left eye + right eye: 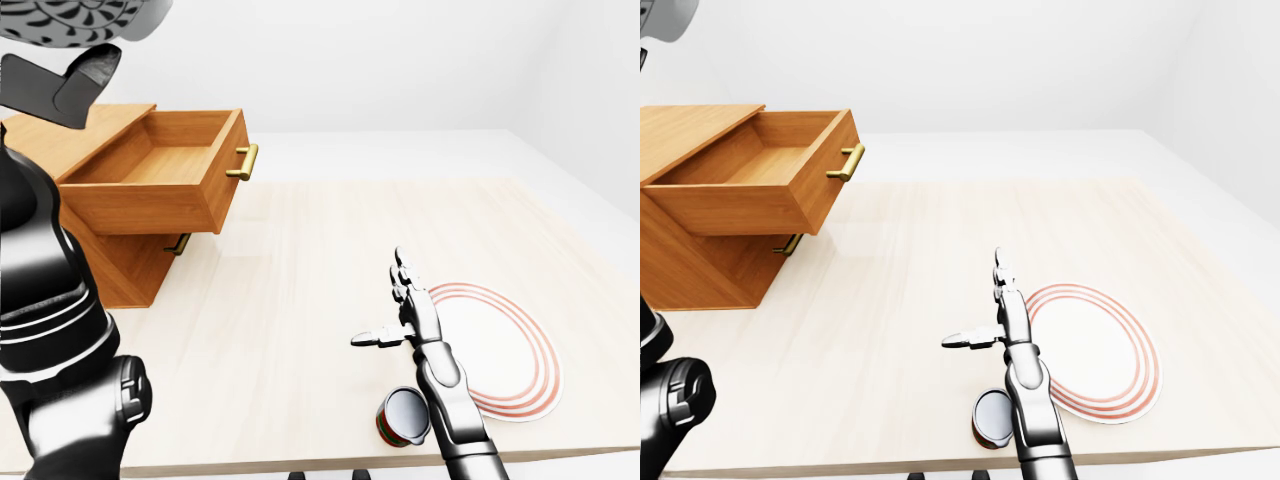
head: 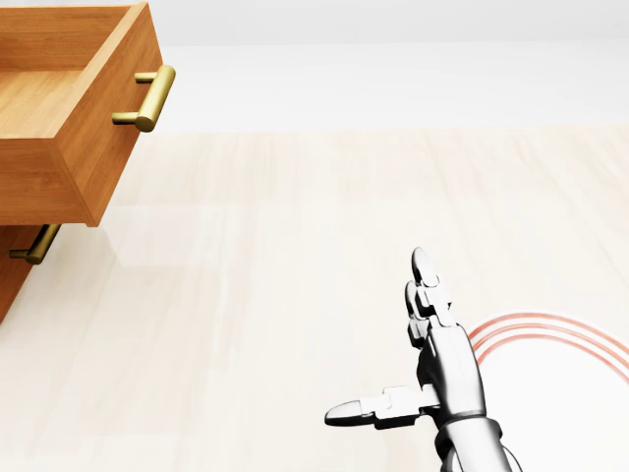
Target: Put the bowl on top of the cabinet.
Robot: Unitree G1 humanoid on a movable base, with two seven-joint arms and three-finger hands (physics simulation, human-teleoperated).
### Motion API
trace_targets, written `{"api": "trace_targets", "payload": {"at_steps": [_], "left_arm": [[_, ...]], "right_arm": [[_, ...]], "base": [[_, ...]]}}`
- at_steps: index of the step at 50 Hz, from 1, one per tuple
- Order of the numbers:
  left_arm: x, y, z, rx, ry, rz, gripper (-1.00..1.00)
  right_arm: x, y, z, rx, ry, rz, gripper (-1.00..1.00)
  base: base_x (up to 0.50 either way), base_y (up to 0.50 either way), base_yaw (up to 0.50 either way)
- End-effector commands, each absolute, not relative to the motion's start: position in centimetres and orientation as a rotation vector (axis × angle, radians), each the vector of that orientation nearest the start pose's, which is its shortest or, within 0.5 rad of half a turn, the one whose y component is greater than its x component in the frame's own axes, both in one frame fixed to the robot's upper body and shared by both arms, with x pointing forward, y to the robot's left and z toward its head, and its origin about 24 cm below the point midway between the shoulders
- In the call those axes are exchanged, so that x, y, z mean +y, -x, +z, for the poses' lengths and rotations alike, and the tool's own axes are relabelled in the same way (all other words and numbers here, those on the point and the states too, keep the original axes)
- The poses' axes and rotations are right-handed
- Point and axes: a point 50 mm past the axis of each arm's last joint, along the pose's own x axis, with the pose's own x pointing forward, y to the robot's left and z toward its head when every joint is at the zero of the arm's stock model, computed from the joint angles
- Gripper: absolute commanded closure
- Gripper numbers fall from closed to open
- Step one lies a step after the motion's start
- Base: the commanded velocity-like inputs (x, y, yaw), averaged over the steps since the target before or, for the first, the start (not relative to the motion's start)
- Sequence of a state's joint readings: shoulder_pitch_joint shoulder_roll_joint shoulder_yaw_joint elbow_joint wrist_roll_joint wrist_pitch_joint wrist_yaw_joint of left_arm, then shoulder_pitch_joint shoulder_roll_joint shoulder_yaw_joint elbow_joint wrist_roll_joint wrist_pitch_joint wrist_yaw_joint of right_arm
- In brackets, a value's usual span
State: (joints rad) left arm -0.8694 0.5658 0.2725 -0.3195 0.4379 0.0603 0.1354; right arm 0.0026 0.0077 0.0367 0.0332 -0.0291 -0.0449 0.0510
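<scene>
While the bowl [image 1: 60,20] sits raised at 11 o'clock in the left-eye view, left hand [image 1: 70,80] fingers apparently under it, grip unclear, keep it level, lower onto the cabinet [image 1: 70,135] top. Right hand [image 1: 405,315] fingers splayed, empty, above desk [image 1: 300,300].

No readable text — none anywhere

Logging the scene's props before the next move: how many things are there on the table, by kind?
Cabinet: 1
Plate: 1
Can: 1
Bowl, held up at the left-eye view's top left: 1
Total: 4
</scene>
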Motion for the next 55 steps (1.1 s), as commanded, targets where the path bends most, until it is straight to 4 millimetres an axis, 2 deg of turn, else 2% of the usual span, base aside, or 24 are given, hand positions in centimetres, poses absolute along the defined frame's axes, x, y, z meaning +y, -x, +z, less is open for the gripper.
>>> {"api": "trace_targets", "payload": {"at_steps": [1, 3, 7, 8, 11, 13, 15, 18, 23, 25, 30, 31, 38, 43, 47, 55], "left_arm": [[26.7, -27.3, 40.0, -1.125, -0.697, 0.823, 0.95], [27.2, -27.6, 40.4, -1.131, -0.695, 0.847, 0.95], [29.7, -29.0, 40.6, -1.017, -0.723, 0.954, 0.95], [29.8, -29.1, 40.6, -1.010, -0.723, 0.958, 0.95], [32.1, -29.4, 40.8, -0.928, -0.752, 1.069, 0.95], [32.2, -29.4, 40.8, -0.923, -0.752, 1.072, 0.95], [34.2, -29.7, 40.5, -0.826, -0.805, 1.152, 0.95], [34.4, -29.8, 40.5, -0.815, -0.808, 1.153, 0.95], [36.3, -30.6, 39.5, -0.650, -0.945, 1.184, 0.95], [36.6, -30.9, 39.0, -0.597, -1.042, 1.184, 0.95], [37.5, -31.6, 37.4, -0.482, -1.105, 1.169, 0.95], [37.8, -31.6, 37.1, -0.457, -1.160, 1.166, 0.95], [38.7, -31.9, 35.3, -0.362, -1.206, 1.148, 0.95], [38.5, -32.6, 33.8, -0.306, -1.294, 1.104, 0.95], [38.2, -33.5, 31.7, -0.238, -1.410, 1.031, 0.95], [38.5, -33.9, 28.8, -0.145, -1.479, 0.966, 0.95]], "right_arm": [[-13.5, -25.2, 3.7, -0.009, 0.022, 0.089, -1.00], [-13.6, -25.3, 3.7, -0.009, 0.022, 0.088, -1.00], [-13.7, -25.2, 3.8, -0.011, 0.021, 0.085, -1.00], [-13.7, -25.2, 3.8, -0.011, 0.021, 0.085, -1.00], [-13.6, -25.2, 3.7, -0.010, 0.022, 0.086, -1.00], [-13.6, -25.2, 3.7, -0.009, 0.022, 0.086, -1.00], [-13.6, -25.2, 3.7, -0.009, 0.022, 0.088, -1.00], [-13.6, -25.2, 3.7, -0.009, 0.022, 0.088, -1.00], [-13.6, -25.3, 3.7, -0.009, 0.022, 0.087, -1.00], [-13.7, -25.3, 3.7, -0.008, 0.021, 0.085, -1.00], [-13.6, -25.3, 3.6, -0.007, 0.023, 0.086, -1.00], [-13.7, -25.3, 3.5, -0.006, 0.022, 0.086, -1.00], [-13.7, -25.5, 3.3, -0.001, 0.021, 0.085, -1.00], [-13.7, -25.5, 3.3, -0.001, 0.022, 0.084, -1.00], [-13.8, -25.5, 3.3, 0.000, 0.021, 0.082, -1.00], [-14.0, -25.5, 3.2, -0.001, 0.019, 0.074, -1.00]], "base": [[0.00, 0.00, 0.00], [0.00, 0.00, 0.00], [0.00, 0.00, 0.00], [0.00, 0.00, 0.00], [0.00, 0.00, 0.00], [0.00, 0.00, 0.00], [0.00, 0.00, 0.00], [0.00, 0.00, 0.00], [0.00, 0.00, 0.00], [0.00, 0.00, 0.00], [0.00, 0.00, 0.00], [0.00, 0.00, 0.00], [0.00, 0.00, 0.00], [0.00, 0.00, 0.00], [0.00, 0.00, 0.00], [0.00, 0.00, 0.00]]}}
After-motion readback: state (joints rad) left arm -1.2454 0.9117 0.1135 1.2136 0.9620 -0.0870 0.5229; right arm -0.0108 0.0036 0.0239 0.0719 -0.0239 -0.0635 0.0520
